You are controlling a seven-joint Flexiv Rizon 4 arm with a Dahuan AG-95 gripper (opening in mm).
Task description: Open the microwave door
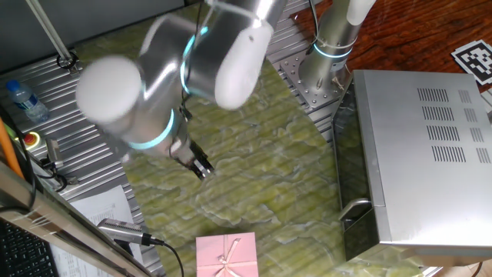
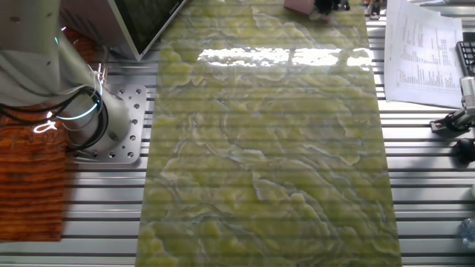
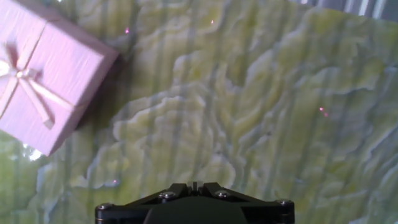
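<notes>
The microwave (image 1: 430, 138) is a large silver-grey box with vent slits on top, at the right of the table. The microwave door (image 1: 347, 165) is the dark glass panel on its left face, with a curved silver handle (image 1: 355, 208) near the front end; the door looks closed. The dark glass also shows in the other fixed view (image 2: 145, 26) at the top left. My gripper (image 1: 201, 168) hangs over the green mat, well left of the door and touching nothing. In the hand view its black fingertips (image 3: 194, 185) sit together, shut and empty.
A pink gift box (image 1: 227, 255) with a ribbon lies on the green marbled mat (image 1: 261, 154) at the front; it also shows in the hand view (image 3: 43, 68). The arm's base (image 1: 327, 54) stands behind the microwave. A water bottle (image 1: 23, 100), papers and cables lie at the left.
</notes>
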